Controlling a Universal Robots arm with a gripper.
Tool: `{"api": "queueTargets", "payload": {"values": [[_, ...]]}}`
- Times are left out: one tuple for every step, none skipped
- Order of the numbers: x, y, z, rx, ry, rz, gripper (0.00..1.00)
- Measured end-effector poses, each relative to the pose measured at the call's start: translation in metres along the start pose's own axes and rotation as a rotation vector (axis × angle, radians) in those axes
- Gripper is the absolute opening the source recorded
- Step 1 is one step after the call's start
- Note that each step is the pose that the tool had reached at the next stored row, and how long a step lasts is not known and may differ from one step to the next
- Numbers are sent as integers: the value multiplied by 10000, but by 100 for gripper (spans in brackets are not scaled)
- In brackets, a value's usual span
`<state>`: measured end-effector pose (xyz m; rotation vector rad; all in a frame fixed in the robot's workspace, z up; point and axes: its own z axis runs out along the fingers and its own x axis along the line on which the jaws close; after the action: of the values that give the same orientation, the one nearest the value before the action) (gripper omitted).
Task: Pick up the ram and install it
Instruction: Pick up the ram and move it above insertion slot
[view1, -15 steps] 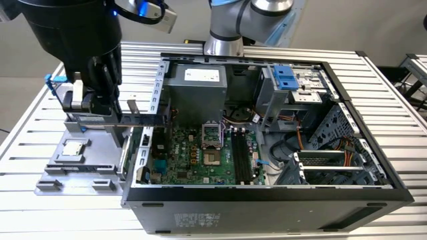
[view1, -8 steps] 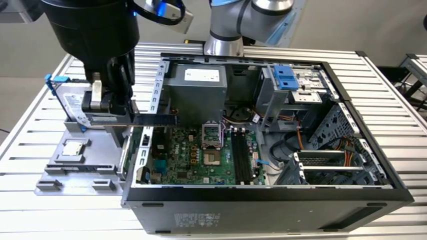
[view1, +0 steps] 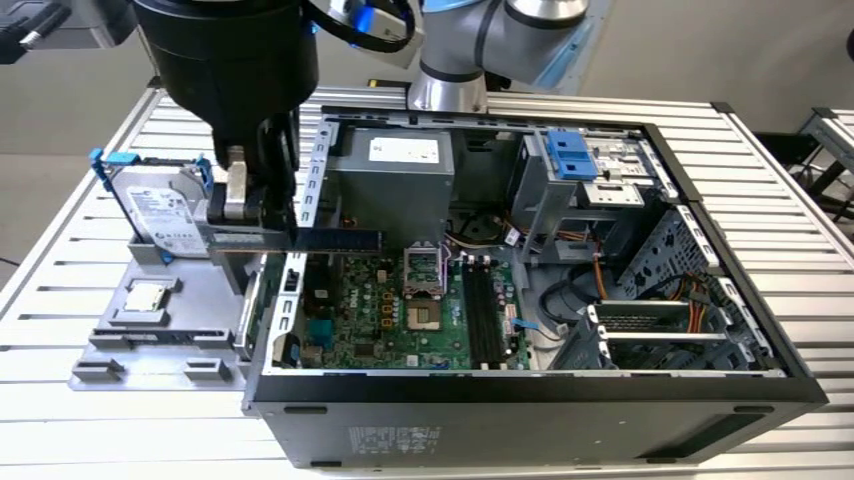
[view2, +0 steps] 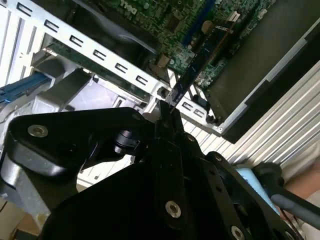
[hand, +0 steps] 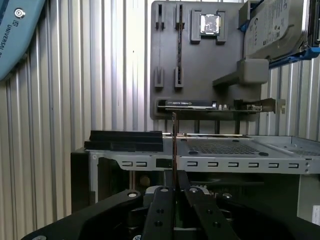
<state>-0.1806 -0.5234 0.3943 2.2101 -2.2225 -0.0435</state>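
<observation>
Slatted metal desk (view1: 40, 300), open computer case (view1: 534, 420), ram (view1: 334, 240) held aloft.
Jaws grip the ram near its middle, above the case's rim; held so, it may tilt or clip that rim.

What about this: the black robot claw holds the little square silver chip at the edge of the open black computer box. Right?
No. In the exterior view the gripper is shut on the ram, a long thin dark stick, at the edge of the open black computer case. The small square silver chip lies on the grey tray.
</observation>
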Motion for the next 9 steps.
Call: {"api": "queueTargets", "payload": {"values": [[0, -36, -1, 0, 0, 0, 0], [0, -72, -2, -1, 0, 0, 0], [-1, -110, -2, -1, 0, 0, 0], [-1, -145, -3, -1, 0, 0, 0], [-1, -184, -4, -2, 0, 0, 0], [-1, -217, -5, -2, 0, 0, 0], [-1, -253, -6, -3, -1, 0, 0], [-2, -291, -7, -3, 0, 0, 0], [-2, -328, -8, -4, 0, -1, 0]]}}
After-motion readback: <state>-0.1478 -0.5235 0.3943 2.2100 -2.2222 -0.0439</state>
